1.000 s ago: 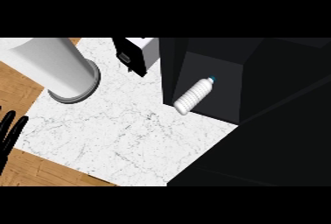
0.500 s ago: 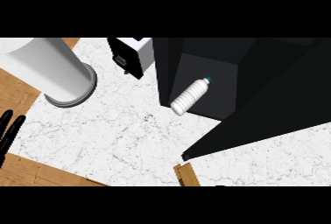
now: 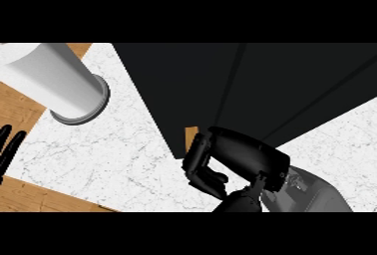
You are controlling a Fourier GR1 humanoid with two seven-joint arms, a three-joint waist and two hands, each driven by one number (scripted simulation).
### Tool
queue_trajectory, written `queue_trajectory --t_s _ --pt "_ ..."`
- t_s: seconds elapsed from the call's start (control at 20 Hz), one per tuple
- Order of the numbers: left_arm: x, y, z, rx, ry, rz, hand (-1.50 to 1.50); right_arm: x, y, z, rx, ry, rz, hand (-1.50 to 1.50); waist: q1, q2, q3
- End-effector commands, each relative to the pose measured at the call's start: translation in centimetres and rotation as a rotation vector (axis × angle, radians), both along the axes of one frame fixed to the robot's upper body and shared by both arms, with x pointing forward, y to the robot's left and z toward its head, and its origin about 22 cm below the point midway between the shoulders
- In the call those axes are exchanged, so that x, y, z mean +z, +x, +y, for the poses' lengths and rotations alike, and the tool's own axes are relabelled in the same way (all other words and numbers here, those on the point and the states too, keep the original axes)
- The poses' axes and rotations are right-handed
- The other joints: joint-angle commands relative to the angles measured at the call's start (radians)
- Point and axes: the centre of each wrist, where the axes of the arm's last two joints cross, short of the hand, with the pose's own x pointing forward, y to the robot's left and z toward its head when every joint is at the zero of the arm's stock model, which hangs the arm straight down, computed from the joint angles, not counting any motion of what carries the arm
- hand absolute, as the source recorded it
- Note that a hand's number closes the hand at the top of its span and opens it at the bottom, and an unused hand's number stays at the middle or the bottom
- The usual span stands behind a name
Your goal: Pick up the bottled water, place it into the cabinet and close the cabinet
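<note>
A white stone table with thin grey lines (image 3: 110, 159) fills the middle and lower left of the view. It has brown wood along its left side (image 3: 18, 107) and along its lower edge.

A tall white round tube (image 3: 55, 74) stands on the table at the upper left. It sits in a flat grey ring (image 3: 92, 112) at its bottom end.

A big black cabinet (image 3: 221, 84) takes up the top and the right of the view. Its dark front runs down to a corner near the middle, and a thin line runs down its face. I cannot tell whether its door is open or closed. A small light brown bit (image 3: 192, 135) shows just above that corner.

The robot's right hand (image 3: 243, 157) is black and comes in from the bottom, on a grey forearm (image 3: 316, 191). It is right at the cabinet's lower corner, above the white table. Its fingers (image 3: 197, 158) are bent in and curled under the palm. Nothing shows inside them.

The robot's left hand (image 3: 9, 147) rests at the far left edge of the view. Its fingers are straight and point up, and it holds nothing.

The water bottle cannot be seen from here. I cannot tell if it is in the cabinet or hidden somewhere else.
</note>
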Motion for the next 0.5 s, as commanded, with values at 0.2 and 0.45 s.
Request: queue_trajectory --t_s 0.2,0.45 --pt "-0.4 -0.3 1.1 0.025 -0.005 0.009 -1.50 2.8 6.1 7.1 -0.123 -0.057 0.085 1.50 -0.019 -0.001 0.008" --pt "-0.6 -0.5 1.7 0.055 -0.001 0.009 -1.50 4.1 9.7 8.5 -0.285 -0.017 0.010 1.50 -0.052 -0.003 0.011"
